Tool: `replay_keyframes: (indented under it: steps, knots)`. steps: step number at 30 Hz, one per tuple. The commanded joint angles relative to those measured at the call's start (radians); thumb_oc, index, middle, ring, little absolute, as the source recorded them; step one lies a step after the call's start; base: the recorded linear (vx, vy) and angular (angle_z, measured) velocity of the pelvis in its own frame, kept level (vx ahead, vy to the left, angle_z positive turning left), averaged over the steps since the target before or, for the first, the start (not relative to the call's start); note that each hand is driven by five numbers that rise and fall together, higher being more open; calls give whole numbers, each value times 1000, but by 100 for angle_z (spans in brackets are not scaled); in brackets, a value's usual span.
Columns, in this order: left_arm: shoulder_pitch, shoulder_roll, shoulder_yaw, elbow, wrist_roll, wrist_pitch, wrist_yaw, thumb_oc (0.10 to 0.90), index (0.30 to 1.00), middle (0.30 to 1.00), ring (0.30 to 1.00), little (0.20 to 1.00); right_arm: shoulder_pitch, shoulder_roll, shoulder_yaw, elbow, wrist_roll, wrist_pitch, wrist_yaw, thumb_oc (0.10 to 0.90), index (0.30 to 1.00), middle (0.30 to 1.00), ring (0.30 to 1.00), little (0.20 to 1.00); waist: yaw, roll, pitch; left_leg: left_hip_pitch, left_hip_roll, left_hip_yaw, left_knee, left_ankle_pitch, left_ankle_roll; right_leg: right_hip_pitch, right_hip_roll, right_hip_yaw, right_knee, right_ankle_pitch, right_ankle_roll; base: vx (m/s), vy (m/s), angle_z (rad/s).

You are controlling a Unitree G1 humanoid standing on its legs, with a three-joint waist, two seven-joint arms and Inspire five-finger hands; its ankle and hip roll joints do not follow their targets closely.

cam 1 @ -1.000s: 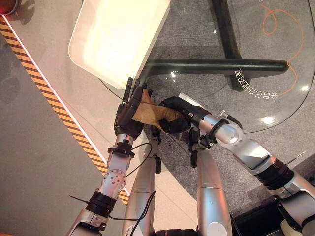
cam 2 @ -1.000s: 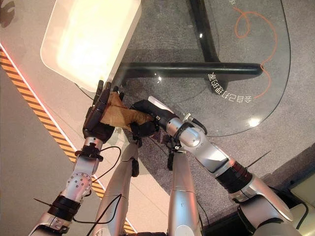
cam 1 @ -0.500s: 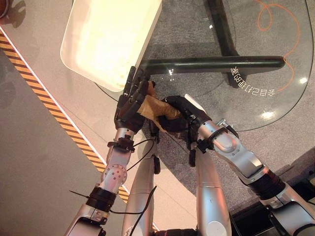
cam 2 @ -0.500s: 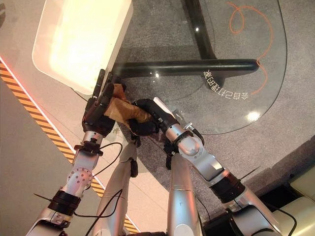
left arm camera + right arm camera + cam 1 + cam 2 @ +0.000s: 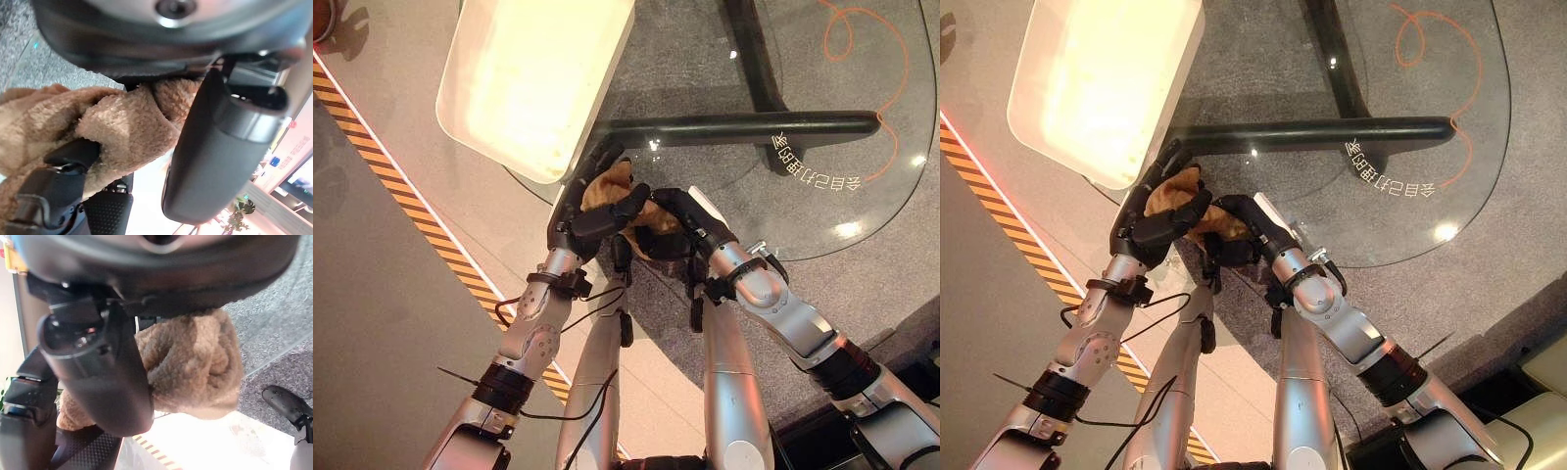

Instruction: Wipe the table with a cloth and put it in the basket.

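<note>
- Your left hand [image 5: 587, 220] has its dark fingers stretched out behind the cloth [image 5: 612, 186], a tan, fuzzy fleece rag bunched into a lump.
- Your right hand [image 5: 677, 220] grips the same cloth from the other side; the fleece bulges out between thumb and fingers.
- The cloth sits between your two hands, at the near edge of the round glass table [image 5: 862, 225].
- Just beyond your left hand lies the basket [image 5: 475, 108], a smooth white rounded-rectangular tub, touching its fingertips.
</note>
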Motion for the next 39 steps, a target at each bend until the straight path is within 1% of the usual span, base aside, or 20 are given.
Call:
replay_keyframes:
  steps: [1, 6, 10, 12, 13, 14, 15, 21, 33, 39]
  knots:
    - [-7, -13, -106, -87, 62, -27, -46, 800, 900, 900, 900, 900, -105, 62, -6, -169, 62, -146, -24, 100, 300, 300, 300, 200, 9, 18, -23, 2, -4, 18, 129, -140, 4, 5, 40, 66, -200, 163, 43, 0, 0, 0]
    - [1, -16, -101, -65, 23, -38, -72, 800, 900, 900, 900, 900, -98, 74, -16, -171, 70, -164, -42, 100, 300, 300, 300, 200, 9, 18, -23, 0, -1, 20, 132, -142, 2, 1, 37, 65, -195, 163, 45, 0, 0, 0]
    - [5, -22, -100, -59, 0, -52, -86, 800, 900, 900, 900, 900, -99, 82, -16, -175, 71, -157, -42, 100, 300, 300, 300, 200, 9, 19, -23, -2, -2, 19, 128, -141, 3, -3, 37, 67, -196, 164, 46, 0, 0, 0]
    - [11, -32, -96, -60, -19, -65, -110, 800, 900, 900, 900, 900, -96, 86, -15, -181, 74, -155, -44, 100, 300, 300, 300, 200, 10, 19, -23, -2, -1, 19, 128, -141, 3, -3, 35, 66, -198, 165, 45, 0, 0, 0]
    - [13, -34, -95, -59, -24, -69, -116, 432, 585, 585, 585, 532, -96, 87, -14, -181, 73, -155, -46, 100, 300, 300, 300, 200, 10, 18, -23, -3, -2, 19, 129, -141, 3, -3, 36, 66, -198, 165, 45, 0, 0, 0]
    - [14, -36, -94, -58, -34, -77, -120, 254, 432, 432, 432, 354, -96, 89, -14, -181, 72, -156, -47, 100, 300, 300, 300, 200, 11, 18, -23, -3, -1, 19, 129, -141, 3, -3, 35, 66, -199, 166, 45, 0, 0, 0]
    - [14, -39, -90, -57, -46, -84, -122, 100, 300, 300, 300, 200, -97, 91, -15, -182, 73, -154, -47, 100, 300, 300, 300, 200, 11, 17, -23, -4, -1, 19, 129, -141, 3, -4, 35, 66, -198, 166, 45, 0, 0, 0]
    - [19, -54, -72, -48, -102, -108, -148, 100, 300, 300, 300, 200, -100, 99, -14, -184, 74, -144, -53, 100, 300, 300, 300, 200, 11, 12, -23, -2, 1, 18, 127, -143, 2, -4, 34, 67, -199, 167, 45, 0, 0, 0]
    - [20, -62, -61, -53, -112, -106, -161, 100, 300, 300, 300, 200, -99, 109, -18, -191, 72, -132, -55, 100, 300, 300, 300, 200, 13, 10, -23, 1, 0, 16, 122, -142, 3, 0, 36, 69, -206, 169, 45, 0, 0, 0]
    - [21, -63, -62, -53, -114, -106, -161, 100, 300, 300, 300, 200, -95, 112, -20, -194, 74, -137, -63, 100, 300, 300, 300, 200, 13, 9, -23, -3, 2, 16, 126, -143, 3, -4, 36, 70, -199, 168, 45, 0, 0, 0]
